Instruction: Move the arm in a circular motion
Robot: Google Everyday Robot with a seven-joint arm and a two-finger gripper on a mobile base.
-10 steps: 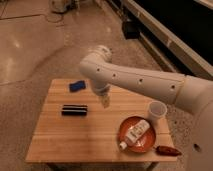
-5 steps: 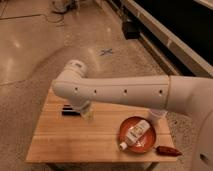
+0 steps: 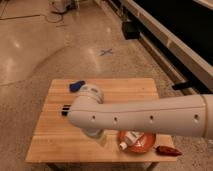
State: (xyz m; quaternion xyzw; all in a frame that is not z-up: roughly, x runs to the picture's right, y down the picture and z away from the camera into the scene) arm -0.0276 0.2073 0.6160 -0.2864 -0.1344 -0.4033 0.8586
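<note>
Arm [image 3: 145,119] spans wooden table [image 3: 55,140]; gripper [image 3: 102,137] beneath joint, state unclear; speckled floor [image 3: 40,50] around.

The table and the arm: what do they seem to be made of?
Table: light wood, matte, plank lines show. Arm: likely plastic or painted shell, matte white, with dark screw dots. The gripper, pale, hangs under the arm's joint above the table's front; its material is unclear.

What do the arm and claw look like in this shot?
The arm is matte white: a thick tube ending in a rounded joint, with a row of small dark screw dots along its side. The claw is a pale cream tapered tip just below that joint. No cables visible.
</note>
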